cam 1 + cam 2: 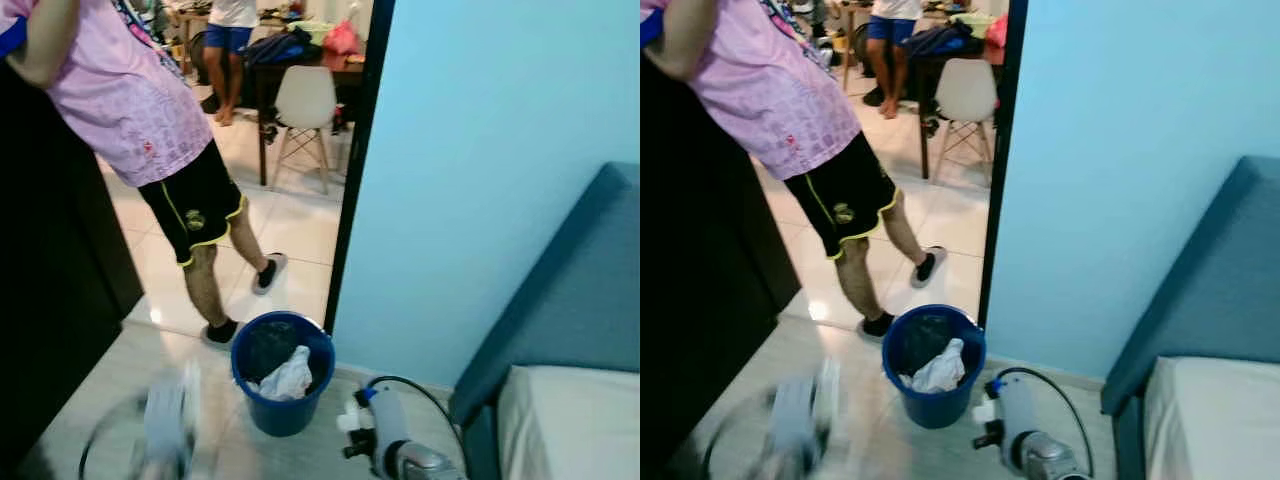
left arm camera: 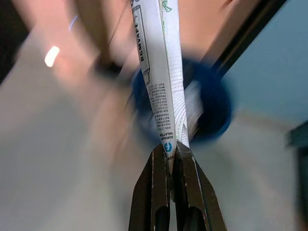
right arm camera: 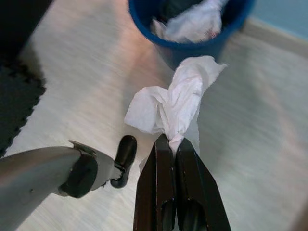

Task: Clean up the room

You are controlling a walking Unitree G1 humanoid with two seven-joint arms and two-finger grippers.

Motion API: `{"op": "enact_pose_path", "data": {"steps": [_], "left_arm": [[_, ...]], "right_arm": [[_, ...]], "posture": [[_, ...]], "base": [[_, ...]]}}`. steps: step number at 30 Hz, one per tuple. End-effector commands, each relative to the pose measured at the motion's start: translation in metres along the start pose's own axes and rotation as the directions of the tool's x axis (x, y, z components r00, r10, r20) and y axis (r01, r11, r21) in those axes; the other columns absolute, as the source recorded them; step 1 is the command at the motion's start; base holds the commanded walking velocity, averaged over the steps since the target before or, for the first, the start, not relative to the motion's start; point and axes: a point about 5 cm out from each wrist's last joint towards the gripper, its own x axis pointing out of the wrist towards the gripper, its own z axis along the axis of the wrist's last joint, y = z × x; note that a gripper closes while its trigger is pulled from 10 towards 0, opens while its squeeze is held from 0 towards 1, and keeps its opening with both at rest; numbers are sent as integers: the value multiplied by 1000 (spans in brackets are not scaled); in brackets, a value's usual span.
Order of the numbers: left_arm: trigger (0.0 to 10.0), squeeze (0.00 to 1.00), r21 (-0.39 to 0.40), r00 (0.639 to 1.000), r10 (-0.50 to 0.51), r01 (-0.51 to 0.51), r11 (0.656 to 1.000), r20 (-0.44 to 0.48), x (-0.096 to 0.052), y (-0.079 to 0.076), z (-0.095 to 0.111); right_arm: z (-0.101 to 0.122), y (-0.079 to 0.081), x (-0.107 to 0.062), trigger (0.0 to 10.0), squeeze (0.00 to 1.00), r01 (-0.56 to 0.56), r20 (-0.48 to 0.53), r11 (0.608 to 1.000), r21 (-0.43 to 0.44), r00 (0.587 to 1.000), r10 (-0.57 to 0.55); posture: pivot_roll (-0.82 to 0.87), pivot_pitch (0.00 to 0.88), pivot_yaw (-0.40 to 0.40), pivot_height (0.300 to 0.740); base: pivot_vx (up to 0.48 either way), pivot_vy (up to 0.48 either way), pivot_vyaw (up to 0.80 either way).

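A blue bin (image 1: 283,372) stands on the floor by the door frame, with crumpled white paper (image 1: 290,378) inside. My left gripper (image 2: 171,150) is shut on a long white printed wrapper (image 2: 161,72), and the blurred bin (image 2: 214,103) lies just beyond it. In the eye views my left arm (image 1: 166,418) is a blur at the bin's left. My right gripper (image 3: 172,142) is shut on a crumpled white tissue (image 3: 172,103), low over the floor a short way from the bin (image 3: 192,45). My right arm (image 1: 396,442) shows to the right of the bin.
A person (image 1: 150,120) in a pink shirt and black shorts stands in the doorway just behind the bin. A dark cupboard (image 1: 50,280) is at the left, a blue bed frame with mattress (image 1: 570,420) at the right. A white chair (image 1: 305,100) and another person (image 1: 232,40) are in the far room.
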Motion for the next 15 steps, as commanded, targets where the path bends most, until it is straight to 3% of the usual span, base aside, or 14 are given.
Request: {"op": "enact_pose_path", "data": {"steps": [1,8,15], "left_arm": [[10000,0,-36,996,1,-5,999,-93,-9,3,-28],[10000,0,-4,994,-90,90,996,-69,-4,-8,-16],[10000,0,64,987,-122,129,990,-103,-4,-13,-19]], "right_arm": [[0,-5,-1,10000,0,22,-5,1000,-11,1000,-22],[-2,-7,-2,10000,0,52,-23,999,-6,998,-52],[-4,-7,-2,10000,0,61,-43,998,-23,997,-62]], "posture": [[-48,28,-60,740],[-59,27,-51,740],[-65,24,-48,740]], "base": [[480,0,0],[480,0,0],[480,0,-682]]}}
